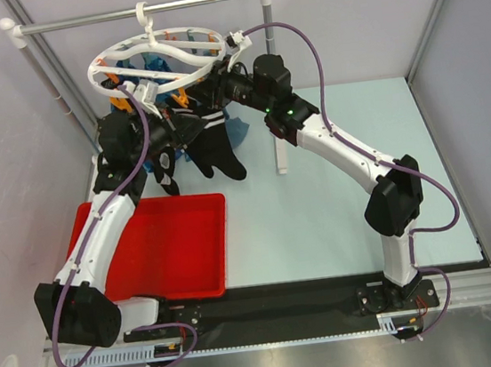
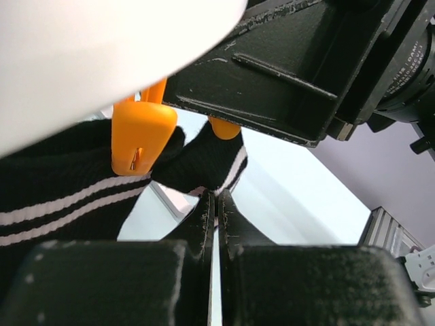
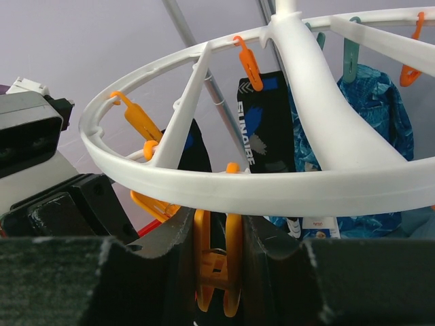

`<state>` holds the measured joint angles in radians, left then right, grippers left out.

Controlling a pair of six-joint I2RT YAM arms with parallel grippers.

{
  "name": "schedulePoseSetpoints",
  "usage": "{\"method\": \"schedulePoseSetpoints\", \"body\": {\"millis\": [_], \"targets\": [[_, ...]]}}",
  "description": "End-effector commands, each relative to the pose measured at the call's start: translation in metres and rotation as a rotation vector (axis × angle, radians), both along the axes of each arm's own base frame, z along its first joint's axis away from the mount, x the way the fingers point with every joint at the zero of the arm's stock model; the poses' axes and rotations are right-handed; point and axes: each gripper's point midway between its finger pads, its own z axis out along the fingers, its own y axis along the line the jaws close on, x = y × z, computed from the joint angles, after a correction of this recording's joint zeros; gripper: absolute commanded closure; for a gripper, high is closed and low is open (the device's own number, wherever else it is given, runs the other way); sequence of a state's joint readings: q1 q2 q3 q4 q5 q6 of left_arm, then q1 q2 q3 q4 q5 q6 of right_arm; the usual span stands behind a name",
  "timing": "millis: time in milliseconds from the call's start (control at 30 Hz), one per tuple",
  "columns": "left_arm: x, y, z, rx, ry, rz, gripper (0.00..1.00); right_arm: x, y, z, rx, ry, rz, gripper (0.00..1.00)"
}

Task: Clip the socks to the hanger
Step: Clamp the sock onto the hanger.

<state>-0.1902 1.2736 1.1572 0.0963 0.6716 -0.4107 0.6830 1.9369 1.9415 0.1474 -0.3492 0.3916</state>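
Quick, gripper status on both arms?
Left gripper: closed, pinching the edge of a black fabric sock with white stripes.
Right gripper: closed on an orange plastic clip under the white round hanger ring.

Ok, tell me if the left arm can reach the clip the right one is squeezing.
Probably yes: the left gripper, pinching a sock, sits close to that clip in the right gripper, with nothing between them.
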Motion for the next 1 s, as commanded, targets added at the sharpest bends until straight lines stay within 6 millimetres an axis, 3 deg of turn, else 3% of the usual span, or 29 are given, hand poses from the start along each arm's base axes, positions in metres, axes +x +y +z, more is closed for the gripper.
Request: {"method": "schedulePoseSetpoints", "body": {"millis": [0,400,967], "targets": [[-0.005,-0.001,0.012,-0.017,-0.053,-0.033,1.00,-0.016,-0.008,0.049,0.065,-0.080,0.025,1.00],[-0.014,-0.001,0.013,-0.025,-0.082,-0.057,1.00,-0.017,-0.006,0.045,0.058,-0.075,0.024,1.00],[-0.007,0.001,0.025,-0.073,-0.093,-0.059,1.00,-0.018,-0.008,0.046,0.061,-0.075,0.025,1.00]]}}
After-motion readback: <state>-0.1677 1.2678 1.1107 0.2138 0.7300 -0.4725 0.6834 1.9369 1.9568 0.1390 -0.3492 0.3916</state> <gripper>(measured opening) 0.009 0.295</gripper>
